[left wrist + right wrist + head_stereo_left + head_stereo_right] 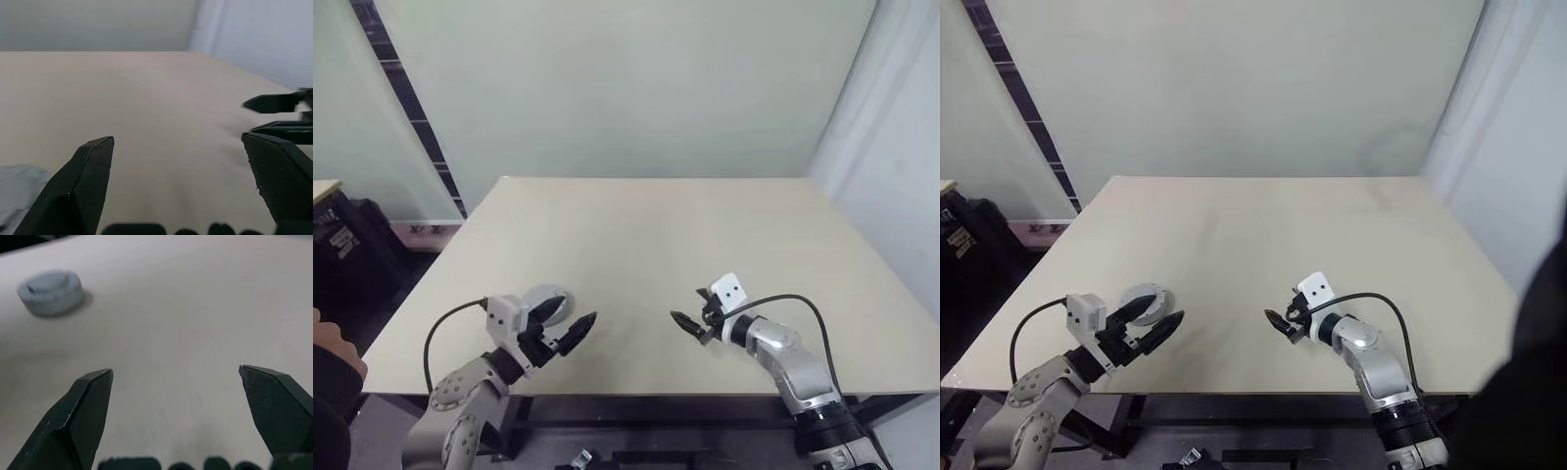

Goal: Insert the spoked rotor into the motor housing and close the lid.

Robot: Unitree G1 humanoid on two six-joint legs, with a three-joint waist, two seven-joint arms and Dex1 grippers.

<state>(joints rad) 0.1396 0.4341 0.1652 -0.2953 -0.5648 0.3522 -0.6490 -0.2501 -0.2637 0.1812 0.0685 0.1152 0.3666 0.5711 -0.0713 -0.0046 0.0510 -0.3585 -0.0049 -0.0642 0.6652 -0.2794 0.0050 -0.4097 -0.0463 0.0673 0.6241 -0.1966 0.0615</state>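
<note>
Housing (pixel 50 292) lies flat on table (pixel 656 235), closed face up.

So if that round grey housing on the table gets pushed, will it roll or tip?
Probably neither. The motor housing looks squat and rests flat on the table, so it should slide rather than roll or tip. It looks like rigid metal, likely heavy for its size. Its notched rim may give the jaws some purchase.
</note>
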